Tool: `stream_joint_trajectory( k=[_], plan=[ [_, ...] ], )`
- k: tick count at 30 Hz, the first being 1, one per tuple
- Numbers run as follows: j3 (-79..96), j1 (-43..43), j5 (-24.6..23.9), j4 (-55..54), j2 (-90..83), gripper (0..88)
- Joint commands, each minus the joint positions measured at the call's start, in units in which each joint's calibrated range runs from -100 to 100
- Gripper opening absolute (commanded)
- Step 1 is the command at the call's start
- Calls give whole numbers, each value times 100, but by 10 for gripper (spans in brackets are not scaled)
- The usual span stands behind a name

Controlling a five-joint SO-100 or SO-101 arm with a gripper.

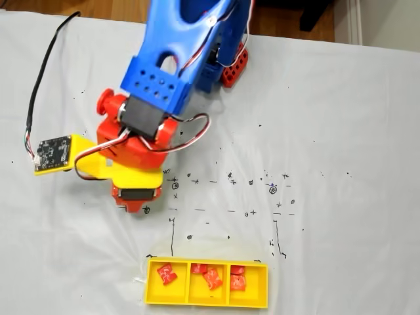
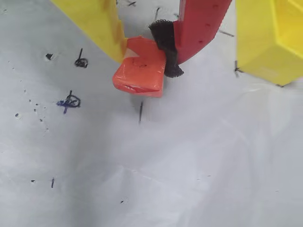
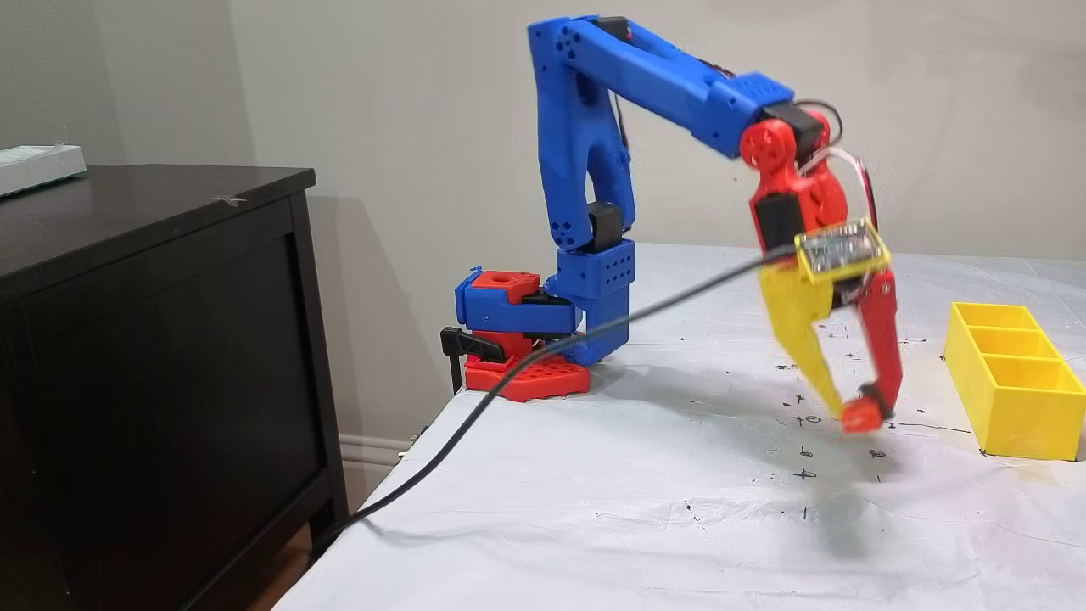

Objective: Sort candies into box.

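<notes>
A small square orange wrapped candy (image 2: pixel 139 73) is pinched between the two fingers of the end effector (image 2: pixel 144 59): the yellow finger (image 2: pixel 94 23) presses its left side in the wrist view, and the red finger (image 2: pixel 201 23), tipped with a black pad (image 2: pixel 165 47), presses its right side. The candy hangs clear above the white sheeted surface (image 2: pixel 165 165), casting a faint shadow below. In a fixed view from the side the same candy (image 3: pixel 861 415) sits at the tips of the end effector (image 3: pixel 859 410), raised above the surface (image 3: pixel 636 509) and well short of the low bright yellow plastic box (image 3: pixel 1010 386) with three square compartments in a row.

In the fixed view from above, the box (image 1: pixel 207 300) lies near the bottom edge. Its left compartment holds one red candy (image 1: pixel 167 274), its middle compartment holds red and orange candies (image 1: pixel 209 275) bunched together, and its right compartment holds red candies (image 1: pixel 237 278) one above the other; their exact number is hard to tell.

Black pen marks (image 1: pixel 233 178) dot the surface (image 1: pixel 354 131) between the box and the blue arm (image 1: pixel 177 46). A black cable (image 3: pixel 526 365) trails from the wrist off the surface edge beside a dark wooden cabinet (image 3: pixel 153 339).
</notes>
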Motion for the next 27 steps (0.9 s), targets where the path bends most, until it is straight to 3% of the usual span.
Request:
stream_joint_trajectory(
  k=[1,14,27],
  plan=[
    [-1139,-304,-274,437,-479,2],
    [-2523,-1354,-899,625,30,2],
    [-3506,-1481,-1206,52,1311,2]
  ],
)
